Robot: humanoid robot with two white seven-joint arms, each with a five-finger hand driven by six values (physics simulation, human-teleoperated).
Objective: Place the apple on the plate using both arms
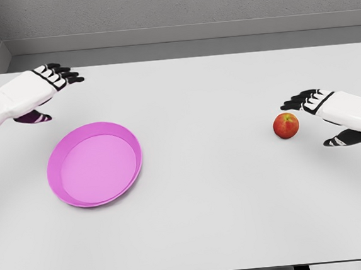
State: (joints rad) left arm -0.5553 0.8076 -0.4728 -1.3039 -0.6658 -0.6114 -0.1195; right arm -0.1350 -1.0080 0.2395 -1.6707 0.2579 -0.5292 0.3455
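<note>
Resting spot, apple [286,126]: on the white tabletop [224,200], right side, well apart from the plate [94,164].
Plate: pink, round, left of middle, nothing in it.
Right robot hand [323,117]: just beside the apple, not touching; fingers spread, thumb low, holding nothing.
Left robot hand [45,91]: far left, beyond the plate; fingers extended, holding nothing.

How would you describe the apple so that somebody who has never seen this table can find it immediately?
Look at the white table and go to its right side, far from the pink plate on the left. The apple lies just in front of the right hand, whose fingers are open and not touching it. It is the only small, round, red thing there.
</note>
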